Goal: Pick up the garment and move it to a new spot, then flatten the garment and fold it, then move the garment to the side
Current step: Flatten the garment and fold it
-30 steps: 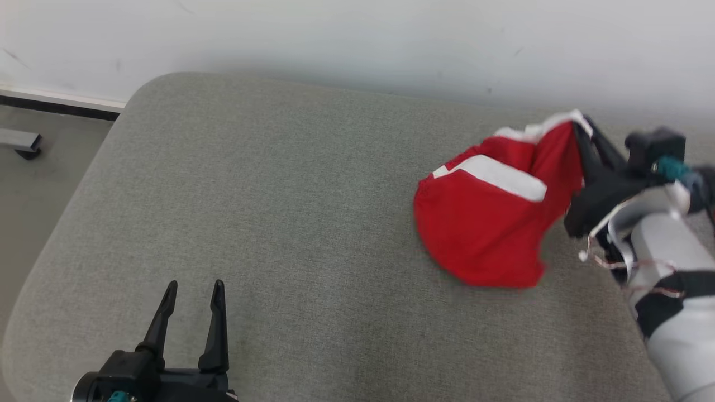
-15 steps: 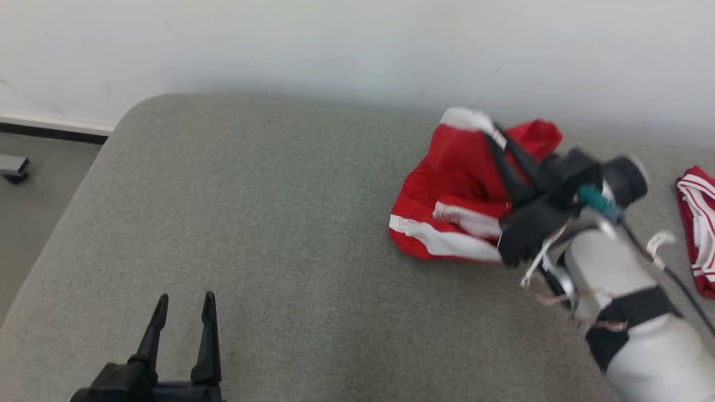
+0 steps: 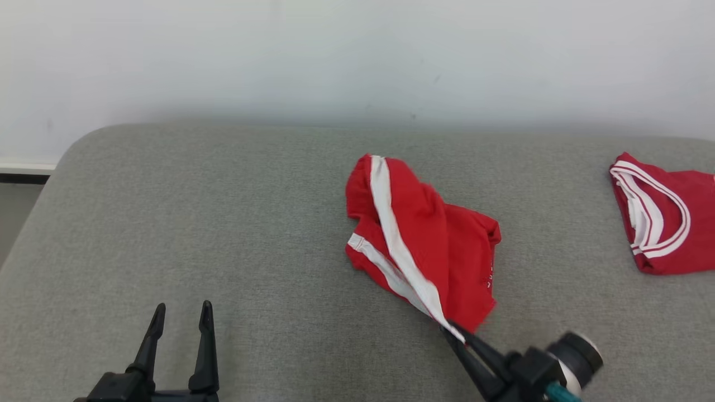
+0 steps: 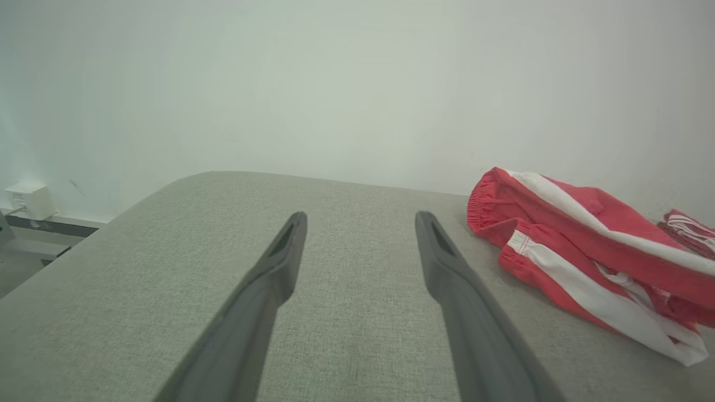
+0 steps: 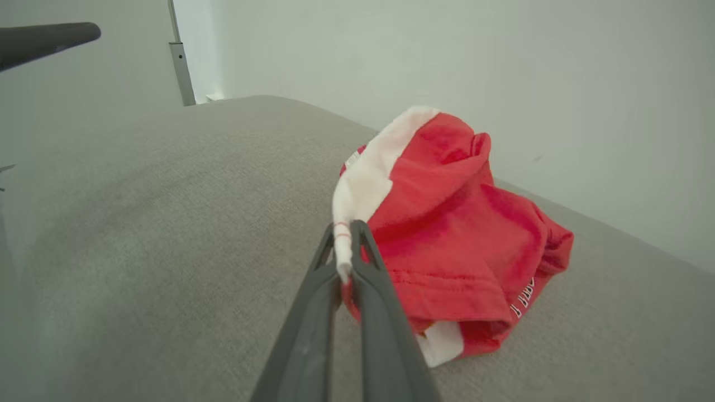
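Swung round since a second ago, the head camera now takes in more of the right side, and the right pincer (image 3: 455, 335) has come from the far side of the red shorts (image 3: 430, 251) to their near side, drawing a white-striped corner with it. In the head view the shorts lie crumpled right of centre on the grey padded worktop (image 3: 223, 223), well apart from a red jersey (image 3: 665, 218) at the right edge. The left pincer (image 3: 183, 312) waits at the lower left, fingers apart and empty. The left wrist view shows those fingers spread wide above bare padding, with the shorts' elastic waistband off to the right. The right wrist view shows that pincer's fingers pressed together on the end of the white stripe. The cloth looks light, limp and prone to bunching, so a one-corner hold only drags it. Flattening probably wants a second hold at the waistband or the opposite hem corner.
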Robot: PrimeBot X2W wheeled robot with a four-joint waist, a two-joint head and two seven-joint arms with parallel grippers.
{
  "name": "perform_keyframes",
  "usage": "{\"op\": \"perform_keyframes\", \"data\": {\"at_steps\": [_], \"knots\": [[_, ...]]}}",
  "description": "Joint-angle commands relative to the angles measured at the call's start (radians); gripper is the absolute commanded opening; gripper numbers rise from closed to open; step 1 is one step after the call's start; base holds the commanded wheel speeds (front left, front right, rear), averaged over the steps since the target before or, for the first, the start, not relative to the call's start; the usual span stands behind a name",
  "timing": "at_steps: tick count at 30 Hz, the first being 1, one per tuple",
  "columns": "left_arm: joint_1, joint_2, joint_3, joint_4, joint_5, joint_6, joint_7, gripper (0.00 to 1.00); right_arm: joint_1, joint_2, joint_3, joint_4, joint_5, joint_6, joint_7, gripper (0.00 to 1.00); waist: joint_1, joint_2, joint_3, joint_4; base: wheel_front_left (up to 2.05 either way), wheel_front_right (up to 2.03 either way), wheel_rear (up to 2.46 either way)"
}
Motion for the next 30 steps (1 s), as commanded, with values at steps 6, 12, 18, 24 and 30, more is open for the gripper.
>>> {"op": "perform_keyframes", "data": {"at_steps": [6,12,18,24,30], "knots": [[-0.013,0.001,-0.011,0.005,0.0,0.001,-0.003,1.0,0.173,-0.039,-0.044,-0.04,-0.051,-0.003,0.012,0.0,0.0001,0.0,0.009,-0.026,0.0,0.0,0.0],[0.004,0.005,-0.004,0.003,-0.002,0.001,-0.003,1.0,0.282,-0.041,-0.118,-0.057,-0.096,-0.003,0.019,0.0,0.0001,0.0,0.01,-0.034,0.0,0.0,0.0],[0.018,-0.002,0.003,-0.003,0.009,0.001,-0.003,1.0,0.301,-0.014,-0.157,-0.08,-0.049,-0.003,0.016,1.0,0.0001,0.0,0.002,-0.048,0.0,0.0,0.0],[0.016,-0.005,0.006,-0.003,0.012,0.001,-0.003,1.0,0.291,0.006,-0.201,-0.136,-0.006,-0.003,0.002,1.0,0.0001,0.0,-0.008,-0.057,0.0,0.0,0.0],[0.023,-0.001,0.012,-0.003,0.011,0.001,-0.003,1.0,0.299,0.037,-0.269,-0.19,0.0,-0.003,-0.005,1.0,0.0001,0.0,-0.02,-0.064,0.0,0.0,0.0]]}}
